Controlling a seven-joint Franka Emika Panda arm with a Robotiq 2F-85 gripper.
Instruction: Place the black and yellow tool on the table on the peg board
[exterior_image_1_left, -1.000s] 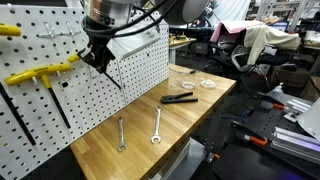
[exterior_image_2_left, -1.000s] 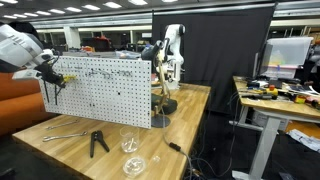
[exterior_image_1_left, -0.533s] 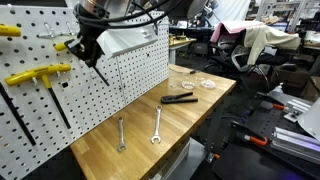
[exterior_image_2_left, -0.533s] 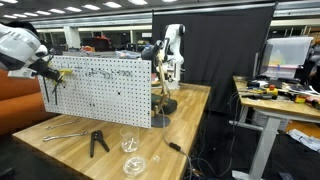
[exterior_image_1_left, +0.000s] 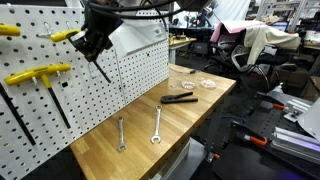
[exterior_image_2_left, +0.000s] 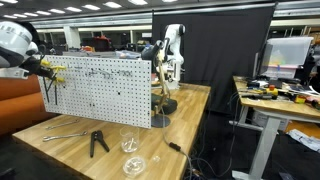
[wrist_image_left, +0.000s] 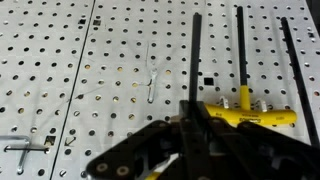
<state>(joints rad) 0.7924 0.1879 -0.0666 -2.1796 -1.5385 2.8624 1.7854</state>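
The Robotiq gripper (exterior_image_1_left: 91, 47) has its jaws pinched almost together on the thin shaft of the black and yellow T-shaped hex key (exterior_image_1_left: 66, 36), held well clear of the light wooden butcher-block table (exterior_image_1_left: 140, 140). The key sits high against the white perforated peg board (exterior_image_1_left: 140, 65) standing across the tabletop, crossbar uppermost, probably so the handle can seat there.

The peg board (wrist_image_left: 100, 60) looks like smooth white-painted sheet with a faint sheen, lightly scuffed. The black and yellow tool (wrist_image_left: 195, 60) shows a thin matt black metal shaft between my dark, matt jaws. The bench (exterior_image_1_left: 190, 120) is pale wood with a smooth satin finish. A wrench (exterior_image_1_left: 157, 125) lying on it is bright bare metal.
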